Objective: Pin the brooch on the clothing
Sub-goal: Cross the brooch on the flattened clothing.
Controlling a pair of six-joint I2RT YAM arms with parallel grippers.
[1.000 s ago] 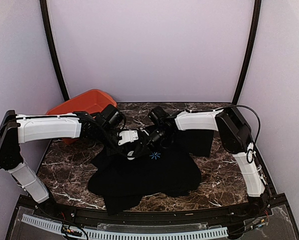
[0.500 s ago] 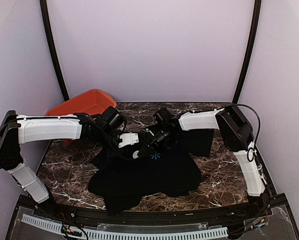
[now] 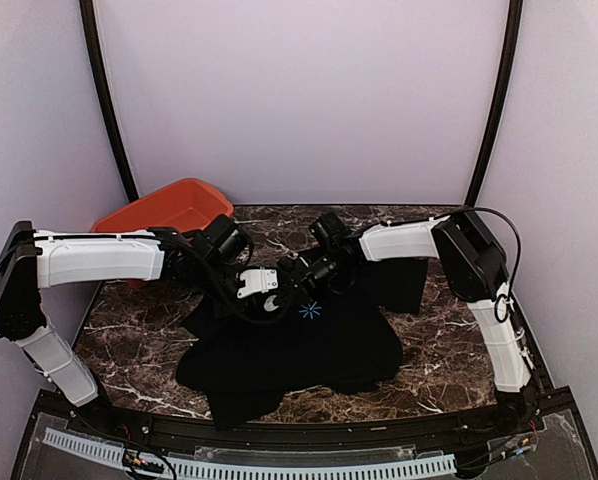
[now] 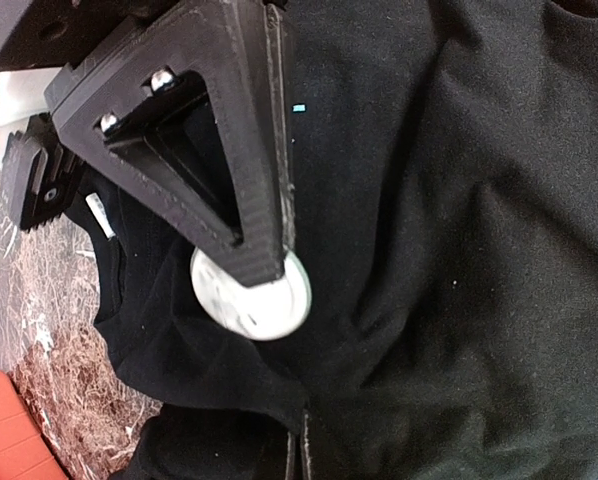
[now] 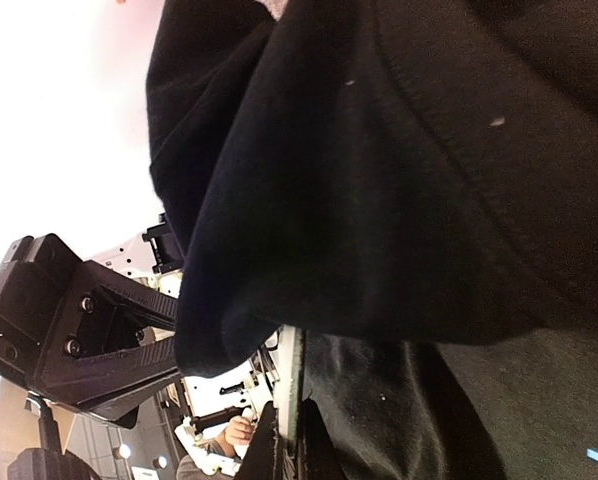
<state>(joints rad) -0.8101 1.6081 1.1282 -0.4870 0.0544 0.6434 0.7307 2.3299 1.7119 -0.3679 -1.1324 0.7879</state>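
A dark marbled counter (image 3: 129,330) carries a black T-shirt (image 3: 309,355), spread in rumpled folds across its middle. An orange bin (image 3: 169,208) sits at the far left corner. Both arms reach in over the shirt's far edge and meet there.

The right gripper (image 3: 301,282) is holding the brooch. Its wrist view shows a thick fold of the shirt hanging just beyond its fingers, which are closed.

The left gripper (image 4: 284,357) is shut. One black fingertip (image 4: 264,255) of the right gripper is at the top of the left wrist view and the left gripper's own tips just show at the bottom edge. A ridge of shirt runs between them.

The brooch (image 4: 269,310) (a pale round disc from this side) is held in the right gripper's fingertips near that far edge. It is tucked partly under the upper fingertip, which helps hold it. The light-blue starburst print (image 3: 310,311) sits on the chest, just on the near side of both grippers.
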